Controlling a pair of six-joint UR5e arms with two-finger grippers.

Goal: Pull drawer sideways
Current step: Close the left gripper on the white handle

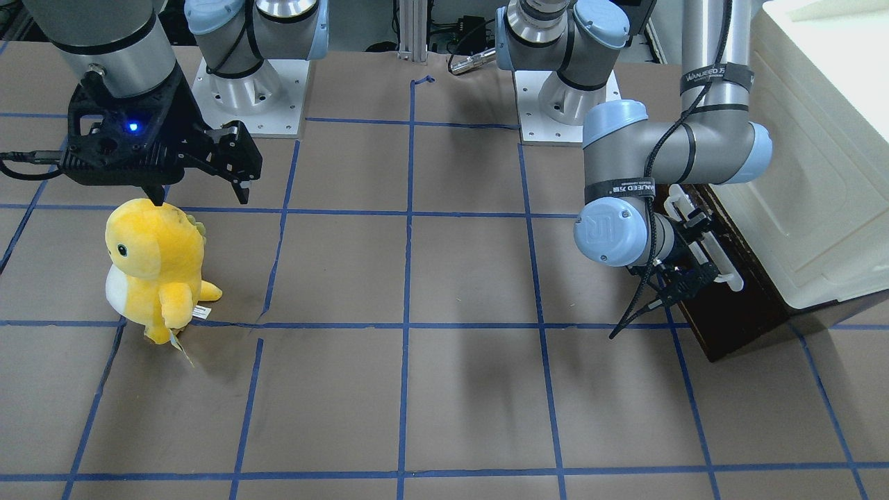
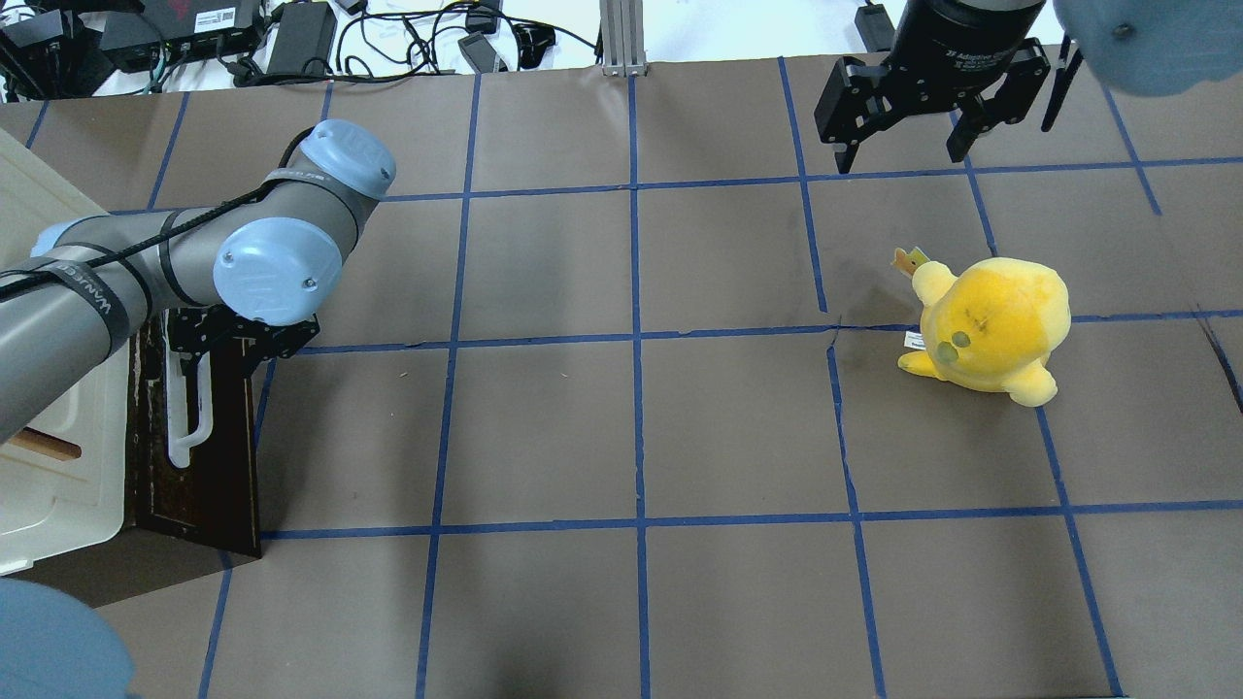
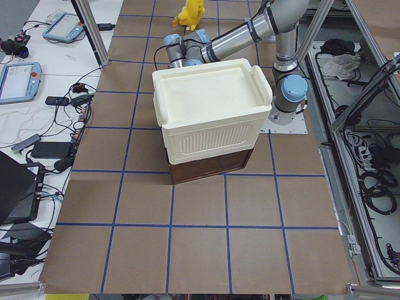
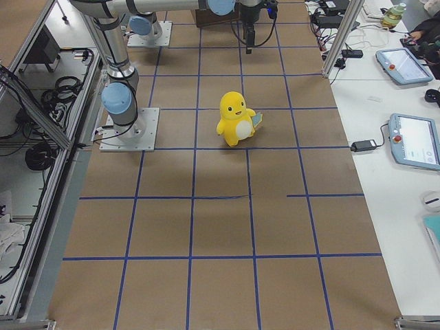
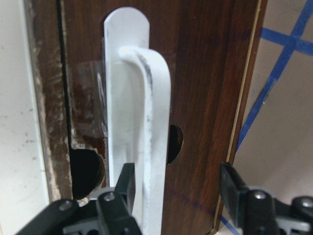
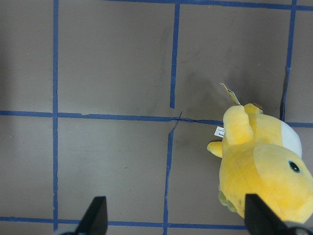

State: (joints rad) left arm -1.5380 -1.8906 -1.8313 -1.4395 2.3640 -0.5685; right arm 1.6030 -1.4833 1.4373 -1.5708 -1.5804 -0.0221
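The drawer's dark brown front [image 1: 736,312] sits under the cream-white cabinet [image 1: 819,173], with its long white bar handle [image 1: 703,239] facing the table. The front [image 2: 199,466] and handle [image 2: 184,417] also show in the overhead view. My left gripper [image 1: 687,253] is open at the handle. In the left wrist view its fingers [image 5: 126,188] straddle the handle [image 5: 146,122], with a gap on the right side, against the brown front [image 5: 205,73]. My right gripper [image 2: 903,136] is open and empty, held above the table.
A yellow plush dinosaur [image 1: 156,264] stands on the brown mat just below my right gripper [image 1: 201,194]; it also shows in the right wrist view [image 6: 264,166]. Blue tape lines grid the table. The cabinet [image 3: 212,112] stands at the table's left end.
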